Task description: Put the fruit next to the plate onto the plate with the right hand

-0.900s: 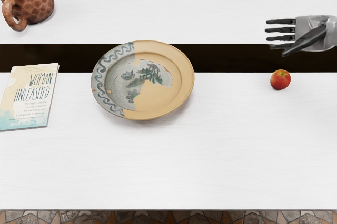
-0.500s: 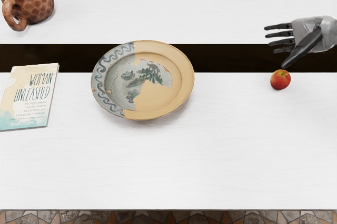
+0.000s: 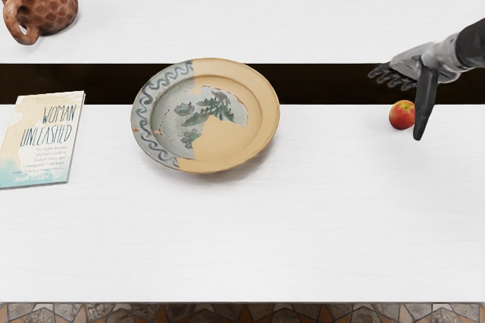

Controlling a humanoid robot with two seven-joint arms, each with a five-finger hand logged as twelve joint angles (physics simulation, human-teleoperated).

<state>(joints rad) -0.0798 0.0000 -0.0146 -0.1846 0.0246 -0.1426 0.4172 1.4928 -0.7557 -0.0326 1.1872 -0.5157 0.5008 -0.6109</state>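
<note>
Right robot hand [image 3: 421, 65] reached in at the upper right of the frame, fingers spread, gripping nothing, thumb pointing down just right of the apple [image 3: 402, 114]; contact unclear. Apple sat on the white desk [image 3: 265, 217] at the right side, well apart from the plate [image 3: 261, 114] at center. Book [image 3: 42, 139] lay at left edge, brown mug [image 3: 38, 1] upper left.

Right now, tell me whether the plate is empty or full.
Empty: the plate holds nothing; the apple lies on the table, right hand open beside it.
</note>
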